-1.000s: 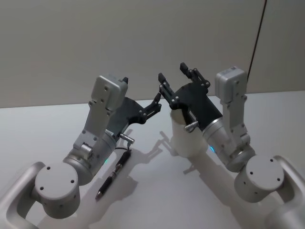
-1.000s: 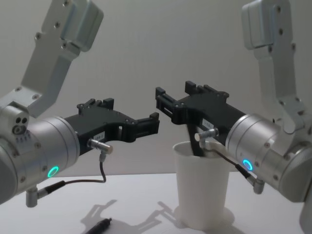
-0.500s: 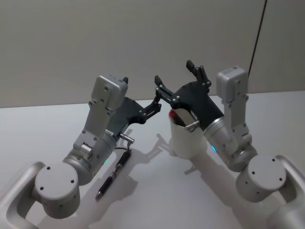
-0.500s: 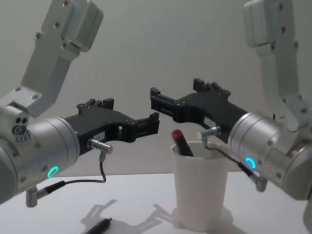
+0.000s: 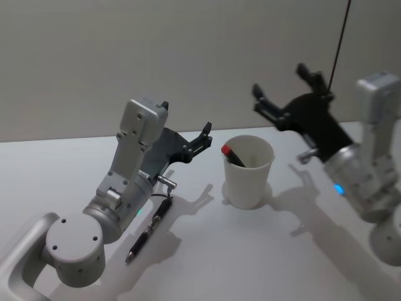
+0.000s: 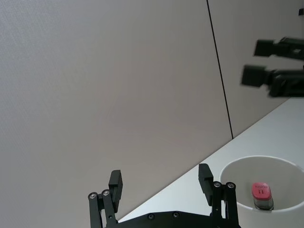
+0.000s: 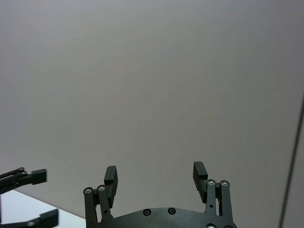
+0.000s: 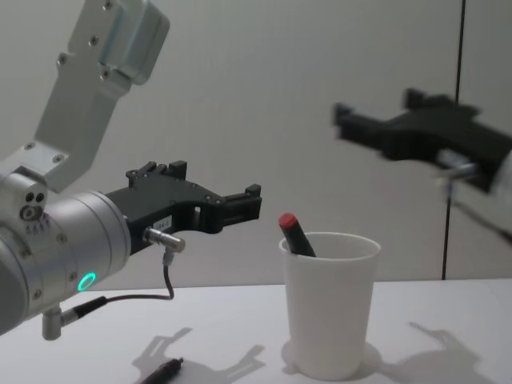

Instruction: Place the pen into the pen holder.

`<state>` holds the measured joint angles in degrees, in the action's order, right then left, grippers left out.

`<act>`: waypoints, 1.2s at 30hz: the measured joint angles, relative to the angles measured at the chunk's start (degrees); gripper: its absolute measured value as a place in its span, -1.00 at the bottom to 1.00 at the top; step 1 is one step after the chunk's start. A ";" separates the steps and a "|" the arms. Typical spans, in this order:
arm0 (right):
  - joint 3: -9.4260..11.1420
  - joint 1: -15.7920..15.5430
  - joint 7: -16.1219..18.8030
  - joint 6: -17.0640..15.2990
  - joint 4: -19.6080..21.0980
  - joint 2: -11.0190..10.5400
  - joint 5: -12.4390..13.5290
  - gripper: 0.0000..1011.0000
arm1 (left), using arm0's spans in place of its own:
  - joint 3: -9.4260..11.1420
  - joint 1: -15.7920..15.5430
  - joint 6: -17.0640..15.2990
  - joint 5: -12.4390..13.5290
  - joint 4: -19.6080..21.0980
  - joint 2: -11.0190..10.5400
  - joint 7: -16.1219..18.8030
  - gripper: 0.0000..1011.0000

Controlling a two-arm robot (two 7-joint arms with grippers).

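pen (image 5: pixel 231 154) with the red cap stands inside the pen holder (image 5: pixel 249 179), slanted, its top resting on the rim on the side toward my left arm. my right pincer (image 7: pixel 155 171) hangs up and off to the right of the cup, released, fingers spread wide with nothing between them. my left pincer (image 6: pixel 160 173) hovers on the other side of the cup, above rim height, also released and empty, with one fingertip pointing toward the rim.

i judge the placing itself done, so the risk now is undoing it. the holder is a light paper cup and the pen's weight sits off centre, against one wall. a small knock could tip it toward that side, and the pen would roll out across the table (image 5: pixel 207 269).

the likeliest cause is my left pincer: a sweep toward the right at this height could catch the red cap or clip the rim. my right pincer is well apart from the cup, but a low path back across the table could brush the cup's wall.

a second, dark pen (image 5: pixel 146 232) lies on the table close beside my left arm, near a cable hanging under the wrist. if that arm drops or swings, the cable or the arm could nudge the dark pen and send it rolling.
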<state>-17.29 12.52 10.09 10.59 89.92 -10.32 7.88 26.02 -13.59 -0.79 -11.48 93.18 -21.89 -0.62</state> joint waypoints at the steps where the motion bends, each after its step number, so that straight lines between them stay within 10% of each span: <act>1: 0.42 -0.39 -0.01 -0.32 0.68 -0.57 0.50 0.98 | 0.00 0.00 0.00 0.00 0.00 0.00 0.00 0.98; 21: 12.13 -11.73 -2.96 -4.31 14.83 -16.63 11.50 0.98 | 0.00 0.00 0.00 0.00 0.00 0.00 0.00 0.98; 36: 10.02 -12.77 -4.18 -7.21 14.23 -14.75 11.06 0.98 | 0.00 0.00 0.00 0.00 0.00 0.00 -0.01 0.98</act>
<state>-7.27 -0.25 5.92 3.38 104.15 -25.07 18.93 26.03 -13.59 -0.80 -11.48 93.18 -21.89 -0.63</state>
